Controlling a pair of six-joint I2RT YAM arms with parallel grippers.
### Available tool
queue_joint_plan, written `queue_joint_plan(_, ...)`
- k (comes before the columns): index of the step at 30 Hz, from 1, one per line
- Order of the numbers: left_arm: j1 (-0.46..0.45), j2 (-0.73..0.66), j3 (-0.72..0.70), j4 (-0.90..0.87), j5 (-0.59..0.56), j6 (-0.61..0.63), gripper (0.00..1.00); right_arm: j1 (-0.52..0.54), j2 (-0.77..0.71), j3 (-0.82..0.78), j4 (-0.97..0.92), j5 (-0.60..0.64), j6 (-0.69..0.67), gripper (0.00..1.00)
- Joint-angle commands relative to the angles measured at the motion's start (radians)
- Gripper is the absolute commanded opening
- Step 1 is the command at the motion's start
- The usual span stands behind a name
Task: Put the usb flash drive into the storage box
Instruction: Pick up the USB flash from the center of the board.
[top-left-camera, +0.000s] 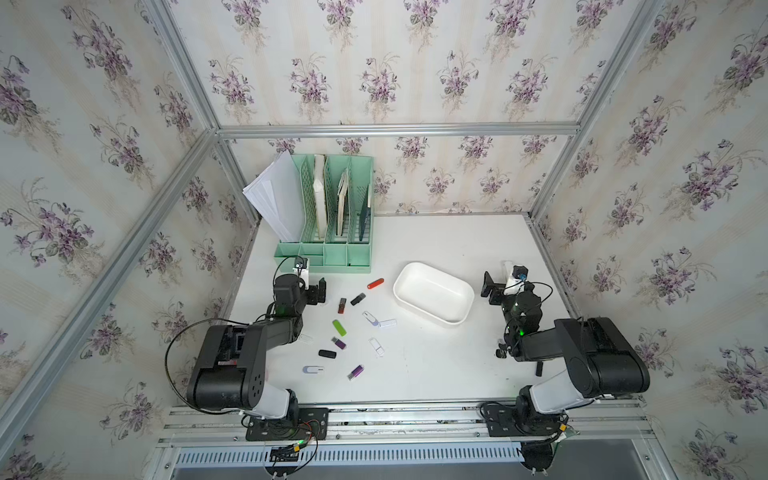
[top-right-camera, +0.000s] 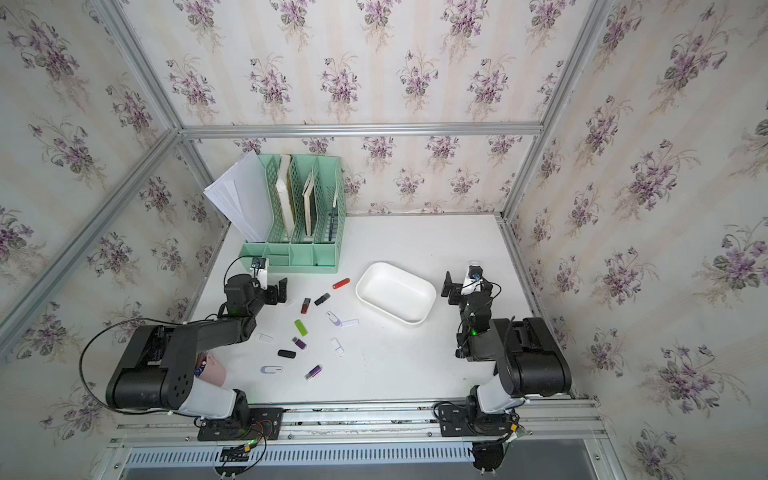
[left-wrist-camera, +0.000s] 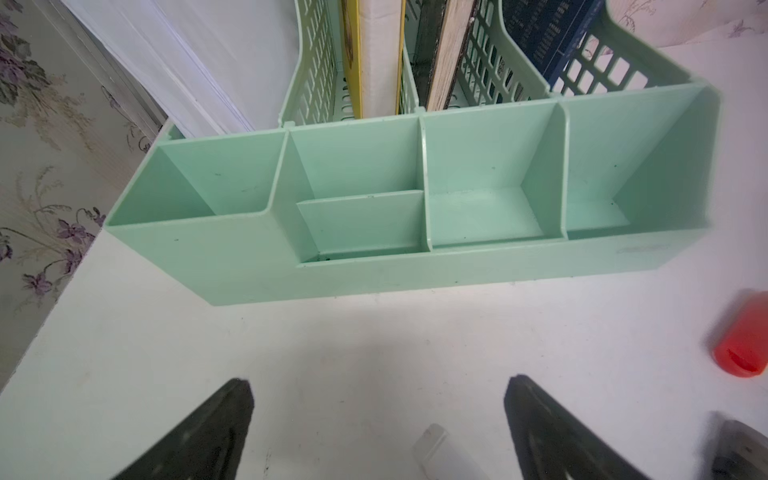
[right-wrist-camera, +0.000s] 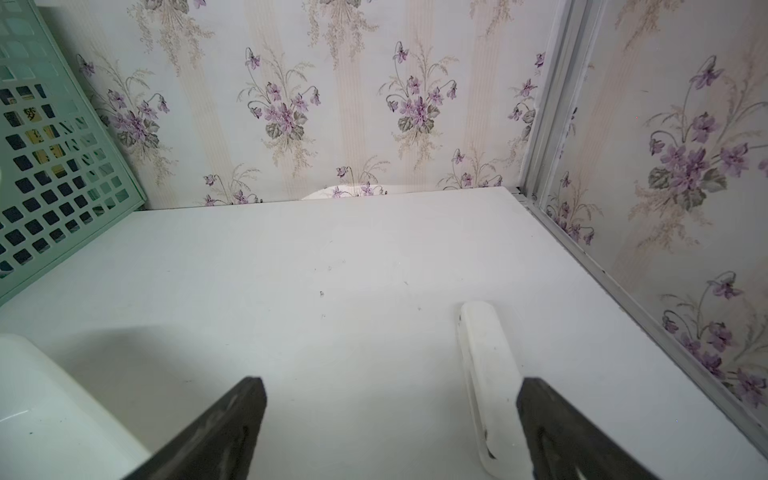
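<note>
Several usb flash drives lie loose on the white table in both top views, among them a red one (top-left-camera: 375, 283) (top-right-camera: 340, 283), a green one (top-left-camera: 339, 327) and a purple one (top-left-camera: 355, 372). The storage box (top-left-camera: 433, 297) (top-right-camera: 395, 297), a shallow white tub, sits empty to their right. My left gripper (top-left-camera: 320, 291) (left-wrist-camera: 380, 386) hovers open left of the drives, with a white drive (left-wrist-camera: 440, 453) low between its fingers and the red one (left-wrist-camera: 742, 345) off to the side. My right gripper (top-left-camera: 490, 289) (right-wrist-camera: 390, 386) stands open just right of the box (right-wrist-camera: 41, 395), a white oblong object (right-wrist-camera: 488, 374) beside one finger.
A mint-green file organizer (top-left-camera: 332, 216) (left-wrist-camera: 415, 257) with books and papers stands at the back left, close ahead of the left gripper. A pink pen cup (top-right-camera: 212, 372) sits under the left arm. Aluminium frame rails (right-wrist-camera: 623, 291) and papered walls border the table.
</note>
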Motion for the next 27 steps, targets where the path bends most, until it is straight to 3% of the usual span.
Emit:
queue_joint_plan(1, 0.001, 0.001, 0.004, 0.019, 0.002, 0.002, 0.99, -0.001, 0.000, 0.003, 0.013, -0.002, -0.001, 1.00)
queue_joint_plan(27, 0.003, 0.001, 0.003, 0.019, 0.005, 0.000, 0.99, -0.003, 0.002, 0.009, 0.003, -0.010, 0.001, 1.00)
